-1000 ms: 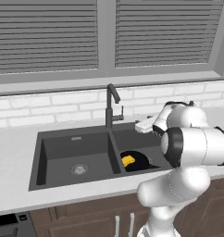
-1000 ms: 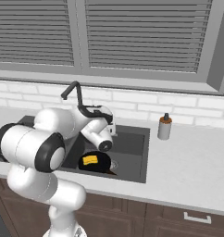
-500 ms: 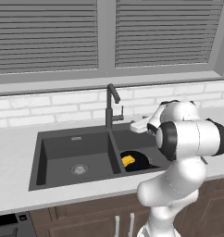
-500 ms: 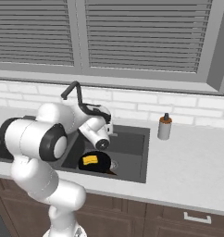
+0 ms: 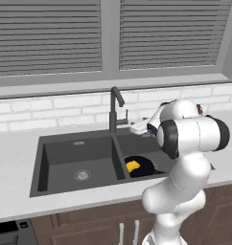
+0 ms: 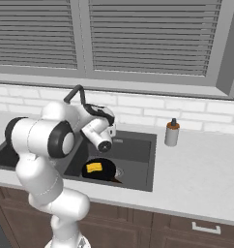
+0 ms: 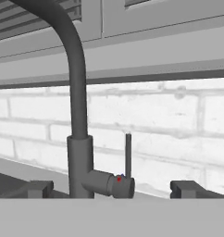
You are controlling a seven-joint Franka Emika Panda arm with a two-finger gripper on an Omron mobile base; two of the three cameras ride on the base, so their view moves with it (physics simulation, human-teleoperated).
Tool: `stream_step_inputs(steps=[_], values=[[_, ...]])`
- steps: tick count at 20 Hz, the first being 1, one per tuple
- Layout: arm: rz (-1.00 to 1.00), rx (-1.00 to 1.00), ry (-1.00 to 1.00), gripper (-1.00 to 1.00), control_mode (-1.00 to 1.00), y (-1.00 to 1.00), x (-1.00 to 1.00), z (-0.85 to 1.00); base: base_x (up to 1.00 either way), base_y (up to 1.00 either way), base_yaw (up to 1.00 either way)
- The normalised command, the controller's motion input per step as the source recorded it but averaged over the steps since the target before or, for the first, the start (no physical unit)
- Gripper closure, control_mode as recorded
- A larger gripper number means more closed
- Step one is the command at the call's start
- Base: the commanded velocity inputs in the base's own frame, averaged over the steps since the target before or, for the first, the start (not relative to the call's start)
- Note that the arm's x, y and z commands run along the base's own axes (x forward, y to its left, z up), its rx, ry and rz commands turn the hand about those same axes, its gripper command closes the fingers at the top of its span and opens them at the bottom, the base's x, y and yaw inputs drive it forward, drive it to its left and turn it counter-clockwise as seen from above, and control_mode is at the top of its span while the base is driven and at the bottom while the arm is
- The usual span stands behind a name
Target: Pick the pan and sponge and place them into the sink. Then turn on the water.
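The black pan (image 5: pixel 143 165) lies in the right basin of the dark grey sink (image 5: pixel 65 153), with the yellow sponge (image 5: pixel 133 166) resting in it. The right base view shows the same pan (image 6: pixel 103 170) and sponge (image 6: pixel 94 167) in the sink (image 6: pixel 136 157). My gripper (image 5: pixel 132 126) hovers above the right basin, just right of the dark gooseneck faucet (image 5: pixel 113 109). In the hand view the gripper (image 7: pixel 113 189) is open, its fingertips (image 7: pixel 40 187) straddling the faucet (image 7: pixel 79 115) base, whose thin lever handle (image 7: pixel 128 155) stands upright. No water runs from the spout.
A soap bottle (image 6: pixel 172 133) with a brown pump stands on the counter right of the sink. White brick wall and a window sill rise close behind the faucet. The left basin (image 5: pixel 82 174) holds a silver drain.
The hand has moved left over the right basin, closer to the faucet. Pan and sponge have stayed put. The jaws remain open.
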Motion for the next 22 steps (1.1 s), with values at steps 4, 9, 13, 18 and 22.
stream_step_inputs(steps=[4,9,13,18,22], values=[[0.0,0.0,0.0,-1.0,-1.0,0.12,0.29,0.0,0.0,0.0,0.0],[0.0,0.0,0.0,-1.0,-1.0,0.13,0.29,0.0,0.0,0.0,0.0],[0.0,0.0,0.0,-1.0,-1.0,0.06,0.33,0.0,0.0,0.0,0.0],[-0.02,0.0,0.0,-1.0,-1.0,0.0,0.32,-0.01,0.0,0.0,0.0],[-0.03,-0.03,0.0,-1.0,-1.0,0.04,0.33,-0.08,0.0,0.0,0.0]])
